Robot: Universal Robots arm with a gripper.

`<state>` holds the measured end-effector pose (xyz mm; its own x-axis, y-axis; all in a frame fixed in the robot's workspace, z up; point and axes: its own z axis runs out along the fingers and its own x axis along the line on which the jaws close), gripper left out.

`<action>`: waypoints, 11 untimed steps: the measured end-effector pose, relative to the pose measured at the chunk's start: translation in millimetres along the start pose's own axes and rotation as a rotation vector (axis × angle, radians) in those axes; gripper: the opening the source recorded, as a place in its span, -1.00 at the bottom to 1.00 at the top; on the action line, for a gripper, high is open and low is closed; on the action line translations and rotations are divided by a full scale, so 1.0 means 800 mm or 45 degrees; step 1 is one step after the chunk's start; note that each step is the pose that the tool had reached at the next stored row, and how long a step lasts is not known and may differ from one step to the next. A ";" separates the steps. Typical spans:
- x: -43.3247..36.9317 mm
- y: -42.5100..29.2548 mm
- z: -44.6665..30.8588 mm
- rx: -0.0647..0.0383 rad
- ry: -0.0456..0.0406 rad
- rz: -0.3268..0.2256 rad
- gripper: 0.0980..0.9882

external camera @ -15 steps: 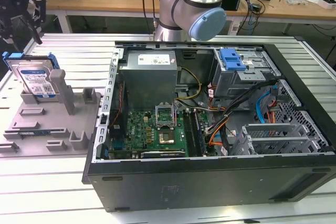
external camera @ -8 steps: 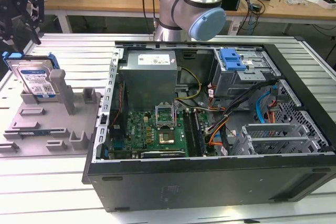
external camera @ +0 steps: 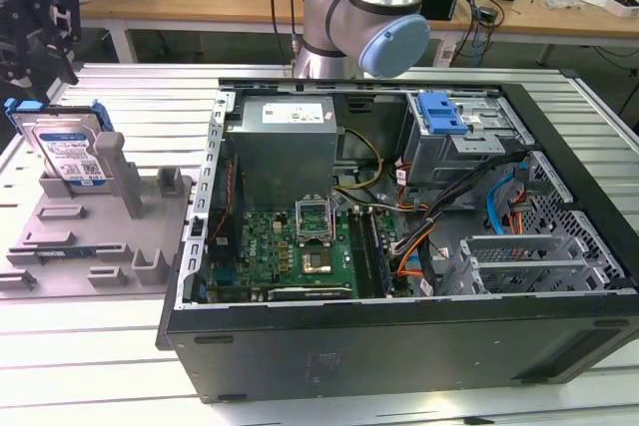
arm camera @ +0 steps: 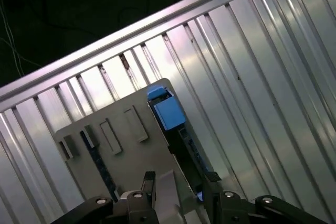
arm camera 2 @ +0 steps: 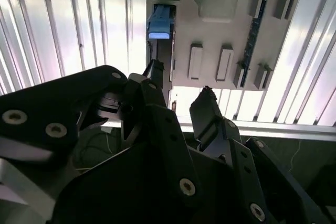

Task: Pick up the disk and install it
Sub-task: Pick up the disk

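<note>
The open computer case (external camera: 399, 346) is lying on its side across the centre and right of the exterior view, leaving its bays exposed for fitting. At that view's left, the grey fixture (external camera: 100, 236) is propping the disk (external camera: 68, 152) upright on edge, presenting its top for grasping. The gripper (external camera: 40, 59) is hovering above it at upper left, jaws spread and empty.

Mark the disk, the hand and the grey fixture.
disk (external camera: 72, 152): exterior view, on its printed label.
hand (arm camera 2: 181, 82): second wrist view, midway between the fingertips.
fixture (external camera: 97, 241): exterior view, on its bare base plate.
</note>
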<state>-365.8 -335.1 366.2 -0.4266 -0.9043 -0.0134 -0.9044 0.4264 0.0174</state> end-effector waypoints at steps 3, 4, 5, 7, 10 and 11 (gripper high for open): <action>0.000 0.0000 0.0004 0.006 -0.001 -0.067 -0.14; 0.000 0.0000 0.0005 0.008 -0.001 -0.094 -0.14; 0.000 0.0000 0.0005 0.009 -0.001 -0.113 -0.14; 0.000 0.0000 0.0008 0.011 -0.001 -0.165 -0.14; 0.000 0.0000 0.0015 0.015 0.000 -0.264 -0.14; 0.000 0.0000 0.0017 0.016 0.000 -0.288 -0.14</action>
<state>-365.7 -334.8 364.8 -0.2132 -0.9769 -0.0152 -0.9770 0.2132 0.0013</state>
